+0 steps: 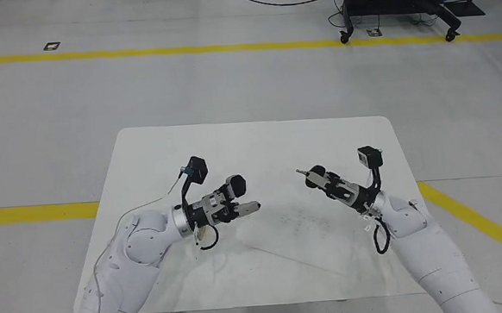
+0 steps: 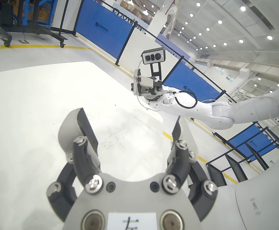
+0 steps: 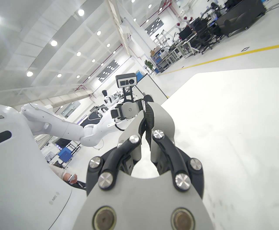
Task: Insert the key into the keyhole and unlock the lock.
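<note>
Left gripper [image 2: 130, 122] hangs over the table [image 1: 259, 147] with its fingers [image 2: 87, 128] spread wide and nothing between them. Facing it, well apart, the right gripper [image 3: 147, 104] has its fingers pressed together. In the top view a thin sliver juts past its tips, which I take for the key [image 1: 301, 172], pinched by its head with the blade pointing at the left gripper [image 1: 246, 196].

The weak point, as I judge it, is that pinch. Very little of the key sits between the pads. Any side load as the blade meets the keyhole could make it pivot or slide back into the grip. A tilted blade would then jam at the mouth instead of entering. Turning adds another risk: if the pads slip on the key's flat head, the wrist rotates and the key does not.

The other danger lies with the empty left gripper. The lock needs a firm hold before insertion. A loose or off-centre grasp would let the lock swing away under the push of the right gripper [image 1: 311, 177], and the key would skate off its face. If the key drops from this height it would land on the table and need picking up again.
</note>
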You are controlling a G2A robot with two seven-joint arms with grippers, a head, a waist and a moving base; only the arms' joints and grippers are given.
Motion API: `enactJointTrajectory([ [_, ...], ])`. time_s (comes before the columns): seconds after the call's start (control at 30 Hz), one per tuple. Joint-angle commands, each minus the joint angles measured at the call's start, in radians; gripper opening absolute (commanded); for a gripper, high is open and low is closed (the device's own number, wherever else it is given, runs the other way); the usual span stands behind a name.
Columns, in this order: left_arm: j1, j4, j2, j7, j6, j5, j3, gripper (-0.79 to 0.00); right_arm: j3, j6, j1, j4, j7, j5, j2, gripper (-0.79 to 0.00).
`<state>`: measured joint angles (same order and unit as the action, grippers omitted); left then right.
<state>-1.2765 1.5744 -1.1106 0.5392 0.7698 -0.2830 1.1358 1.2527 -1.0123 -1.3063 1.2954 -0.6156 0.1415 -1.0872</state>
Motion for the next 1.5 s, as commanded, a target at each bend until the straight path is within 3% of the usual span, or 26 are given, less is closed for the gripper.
enactJointTrajectory([
  [0.0, 0.000, 0.000, 0.000, 0.000, 0.000, 0.000, 0.000, 0.000, -0.014, 0.000, 0.002, -0.001, 0.000, -0.001, -0.001, -0.785],
  [0.13, -0.003, 0.019, 0.001, 0.002, -0.023, -0.028, 0.001, 0.000, -0.014, 0.000, 0.002, -0.001, 0.000, -0.001, -0.001, -0.785],
  [0.23, -0.064, 0.158, 0.020, -0.006, -0.127, -0.187, 0.094, 0.000, -0.014, 0.000, 0.002, -0.001, 0.000, -0.001, -0.001, -0.785],
  [0.37, -0.301, 0.483, 0.059, 0.075, -0.281, -0.422, 0.326, 0.000, -0.014, 0.000, 0.002, -0.001, 0.000, -0.001, -0.001, -0.785],
  [0.5, -0.545, 0.771, 0.080, 0.314, -0.431, -0.625, 0.483, 0.000, -0.014, 0.000, 0.002, -0.001, 0.000, -0.001, -0.001, -0.785],
  [0.57, -0.594, 0.776, 0.083, 0.355, -0.458, -0.689, 0.508, 0.000, -0.014, 0.000, 0.002, -0.001, 0.000, -0.001, -0.001, -0.785],
  [0.7, -0.641, 0.776, 0.084, 0.402, -0.494, -0.777, 0.484, 0.000, -0.014, 0.000, 0.002, -0.001, 0.000, -0.001, -0.001, -0.785],
  [0.8, -0.639, 0.776, 0.083, 0.460, -0.554, -0.829, 0.438, 0.000, -0.014, 0.000, 0.002, -0.001, 0.000, -0.001, -0.001, -0.785],
  [1.0, -0.560, 0.755, 0.077, 0.519, -0.618, -0.869, 0.337, 0.000, -0.014, 0.000, 0.002, -0.001, 0.000, -0.001, -0.001, -0.785],
  [1.1, -0.498, 0.715, 0.075, 0.560, -0.626, -0.891, 0.292, -0.123, -0.014, 0.000, 0.002, -0.001, 0.000, -0.001, -0.001, -0.785],
  [1.37, -0.334, 0.598, 0.063, 0.614, -0.632, -0.896, 0.177, -0.302, -0.014, 0.000, 0.002, -0.001, 0.000, -0.001, -0.001, -0.785],
  [1.47, -0.283, 0.555, 0.057, 0.631, -0.637, -0.890, 0.141, -0.240, -0.014, 0.000, 0.002, -0.001, 0.000, -0.001, -0.001, -0.785],
])
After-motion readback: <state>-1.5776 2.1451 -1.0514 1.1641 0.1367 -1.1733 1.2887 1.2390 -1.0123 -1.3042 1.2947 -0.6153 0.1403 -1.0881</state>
